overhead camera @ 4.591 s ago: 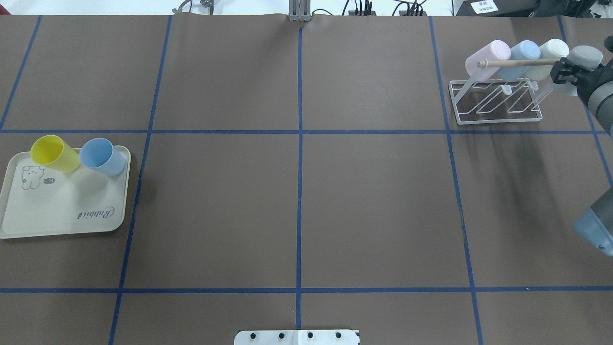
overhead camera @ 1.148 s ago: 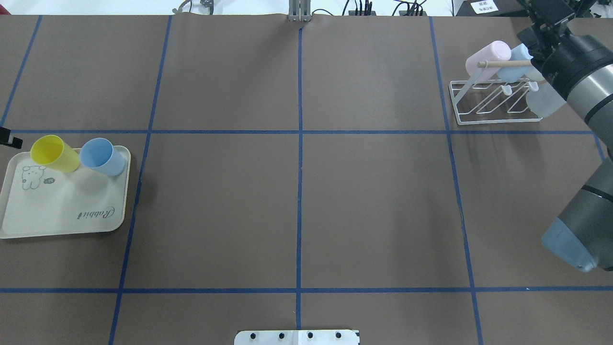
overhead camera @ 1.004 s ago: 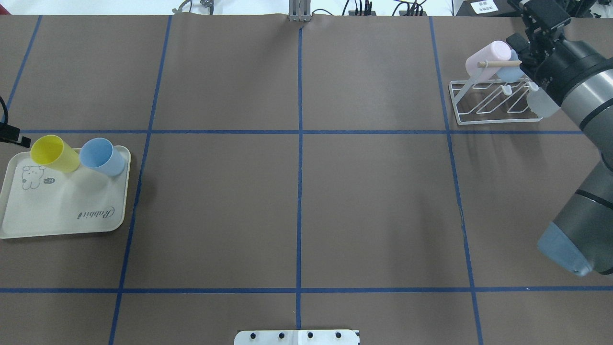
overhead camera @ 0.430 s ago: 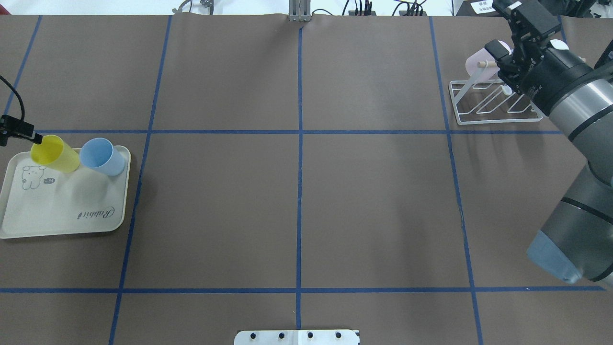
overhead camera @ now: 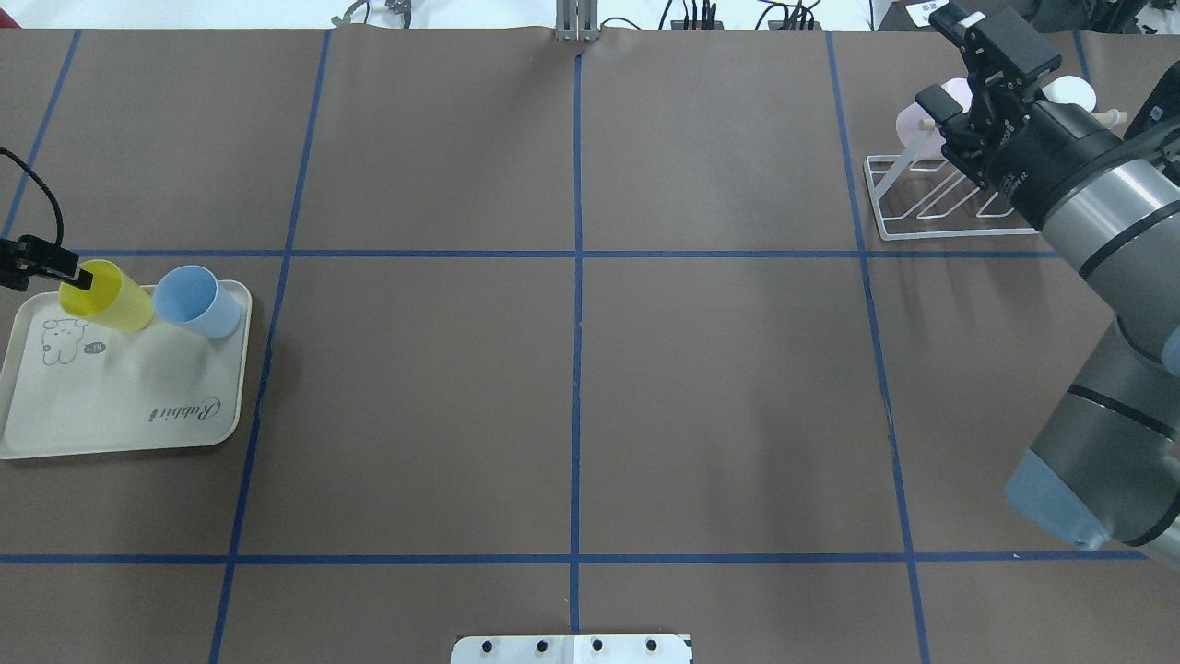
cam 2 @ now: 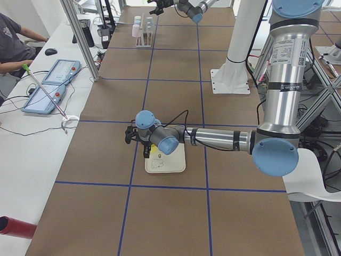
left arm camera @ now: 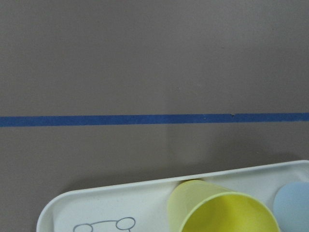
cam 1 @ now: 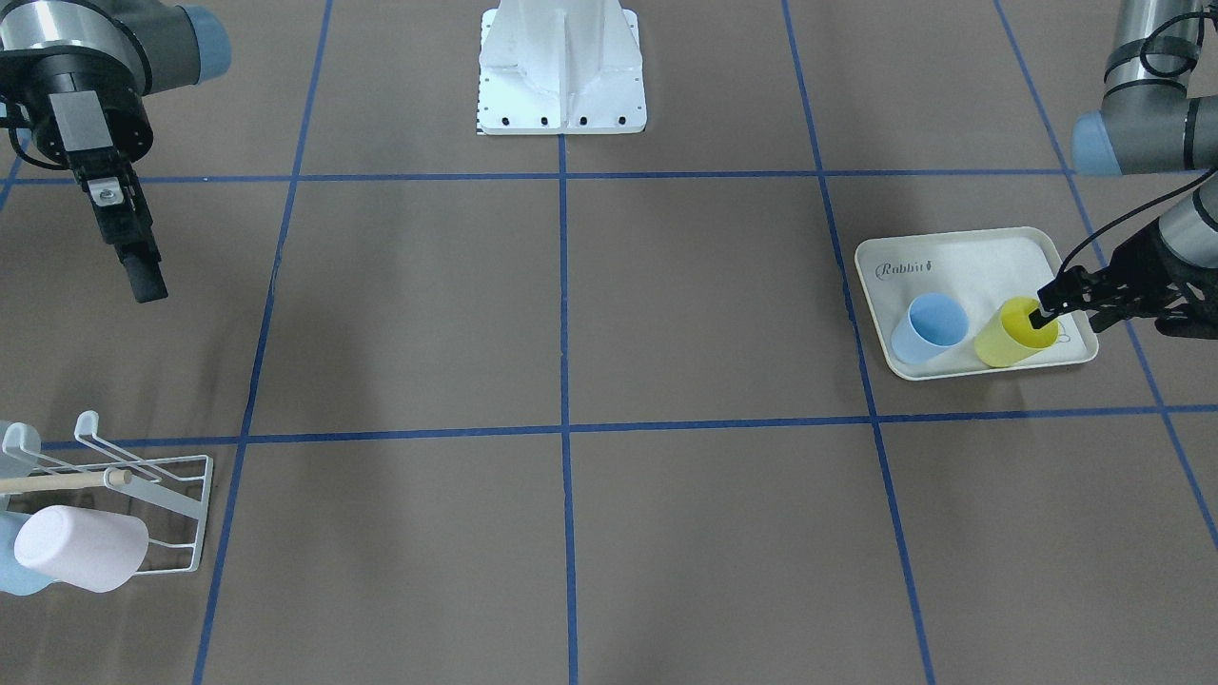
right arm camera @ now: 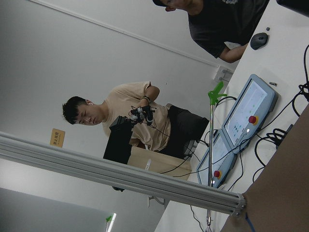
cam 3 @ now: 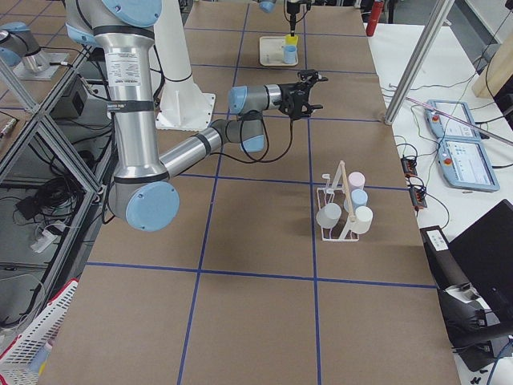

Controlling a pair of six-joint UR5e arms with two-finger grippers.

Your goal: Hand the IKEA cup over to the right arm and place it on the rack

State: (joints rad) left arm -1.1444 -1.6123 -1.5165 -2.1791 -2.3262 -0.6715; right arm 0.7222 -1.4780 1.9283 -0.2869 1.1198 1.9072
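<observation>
Left gripper (cam 1: 1042, 317) is down at the mouth of the yellow plastic tumbler (overhead camera: 106, 297), one black finger tip over the rim. It has not yet closed on the wall and only straddles it. The tumbler stands on the cream rabbit-print tray (overhead camera: 120, 406), far corner, at my left end of the table, so I judge pickup not yet complete. Lift, carry to centre, handover and racking are all left to do. The right arm (overhead camera: 1106, 203) hangs over the small white wire rack (overhead camera: 922, 226) at the opposite end. The right gripper (cam 1: 145, 278) has its fingers spread and holds nothing. It is well apart from the tumbler and will need to come to mid-table for the exchange. A light-blue tumbler (overhead camera: 195, 301) sits just beside the yellow one on the tray and could be knocked during the lift. The rack carries a pale pink cup (cam 1: 81, 547) and others under the wooden dowel (cam 1: 57, 482). Two prongs look bare, so room is tight. A person (cam 2: 13, 45) is seated at the side desk.
</observation>
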